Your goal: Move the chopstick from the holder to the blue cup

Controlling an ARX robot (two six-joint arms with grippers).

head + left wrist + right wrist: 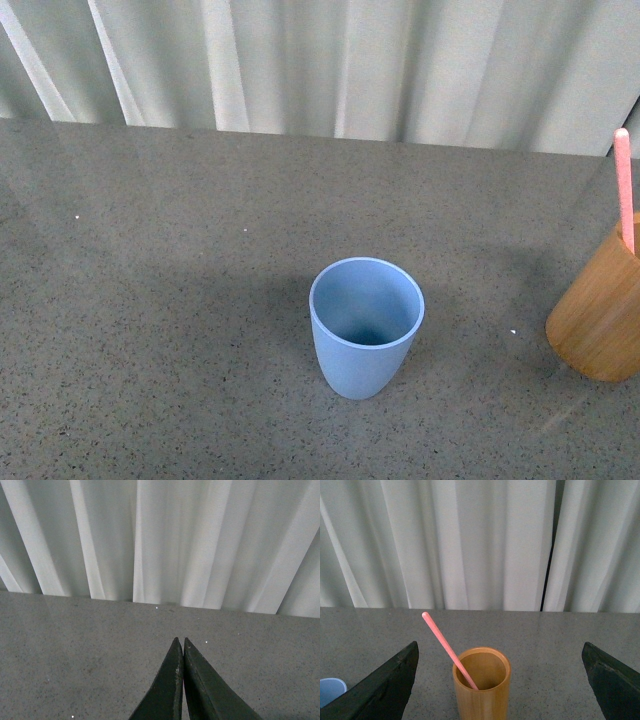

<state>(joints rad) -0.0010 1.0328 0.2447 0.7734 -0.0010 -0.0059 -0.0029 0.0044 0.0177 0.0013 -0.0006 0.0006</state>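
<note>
From the right wrist, the holder [481,685] stands between the jaws of my right gripper [500,647], but the picture's edge cuts off its base. The chopstick [445,645] vanishes into it, so I can't see its lower end. Only a sliver of the blue cup [329,689] shows past one jaw. In the front view the holder's outer side is cropped. The jaws of my left gripper [180,641] are cut off towards their roots.

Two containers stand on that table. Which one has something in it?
The brown wooden holder at the right edge of the front view: a pink chopstick leans inside it. The blue cup in the middle is empty.
</note>
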